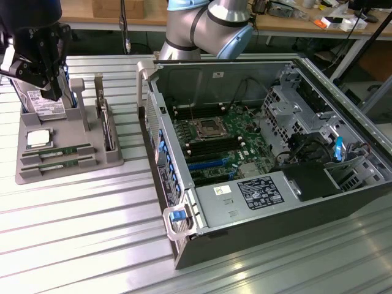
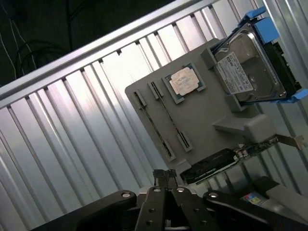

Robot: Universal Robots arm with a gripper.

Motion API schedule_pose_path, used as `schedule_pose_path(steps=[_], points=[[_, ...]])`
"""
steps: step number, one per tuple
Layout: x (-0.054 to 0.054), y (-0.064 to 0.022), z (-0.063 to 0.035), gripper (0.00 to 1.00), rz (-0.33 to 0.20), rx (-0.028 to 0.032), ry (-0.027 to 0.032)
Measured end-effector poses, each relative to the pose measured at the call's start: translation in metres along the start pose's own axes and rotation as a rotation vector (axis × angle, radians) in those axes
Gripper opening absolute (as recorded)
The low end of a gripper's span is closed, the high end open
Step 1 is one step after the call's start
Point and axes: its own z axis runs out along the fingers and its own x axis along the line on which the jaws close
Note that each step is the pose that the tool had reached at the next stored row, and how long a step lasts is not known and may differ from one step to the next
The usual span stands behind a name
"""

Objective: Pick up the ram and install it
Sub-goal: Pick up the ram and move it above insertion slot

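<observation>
Gripper: the gripper (image 1: 49,89) is clenched, fingertips pressed together with nothing between them. It hangs in the air and touches nothing.
Gripper position: at the exterior view's left, up over the hard-drive end of the grey tray (image 1: 113,160).
Ram: the ram (image 1: 64,150) stands on edge in a slot of the tray, a thin green stick just below the processor chip (image 1: 38,138). It is untouched and well apart from the gripper.
Second stick: a second stick (image 1: 61,162) of the same sort stands in the next slot, just beside the ram.
Hard drive: the hard drive (image 1: 41,105) stands in the tray with its white label showing, partly behind the gripper.
Dark card: a dark card (image 1: 109,125) stands on edge on the side of the tray nearest the case.
Computer case: the computer case (image 1: 184,245) lies open on the ribbed table (image 1: 73,233) to the exterior view's right. The motherboard (image 1: 214,144) is bare to see, with long black and blue slots beside its socket.
Exterior view alone: the open case, the board and the arm's joints (image 1: 208,24) rising behind it.
Wrist view alone: the closed fingertips (image 2: 160,175) seen from behind, meeting over the table slats near a corner of the tray (image 2: 207,120). The ram (image 2: 168,114) is only a thin dark line there, and the drive's blue bracket (image 2: 262,29) is plain.
</observation>
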Motion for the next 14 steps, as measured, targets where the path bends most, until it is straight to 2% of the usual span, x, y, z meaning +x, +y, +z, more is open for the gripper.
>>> schedule_pose_path(steps=[10,14], points=[[0.0000,0.0000,0.0000,0.10,-0.081,-0.0017,0.0033],[0.0000,0.0000,0.0000,0.10,-0.091,-0.0018,0.0036]])
